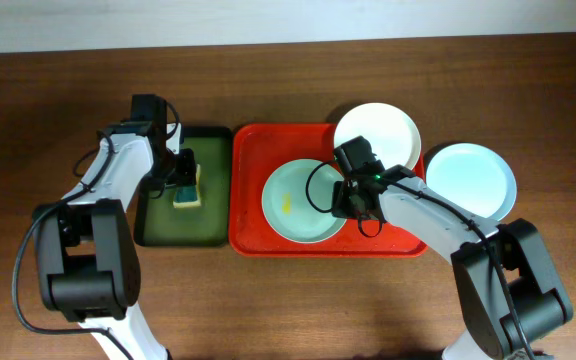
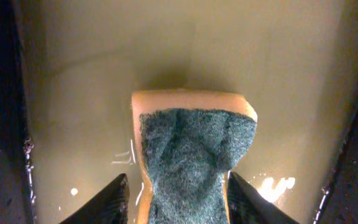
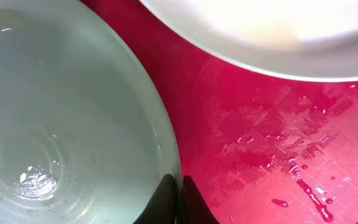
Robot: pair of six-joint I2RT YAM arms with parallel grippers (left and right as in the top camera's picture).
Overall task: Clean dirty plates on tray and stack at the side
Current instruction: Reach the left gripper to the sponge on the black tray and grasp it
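Two grippers are working: left gripper is closing on the sponge in the dark green tray, right gripper is pinching the pale green plate at its 3 o'clock rim.

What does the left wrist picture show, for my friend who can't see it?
A yellow sponge with a green scrubby face is between the closing black jaws of the left gripper. Behind it lies the wet floor of a dark green tray.
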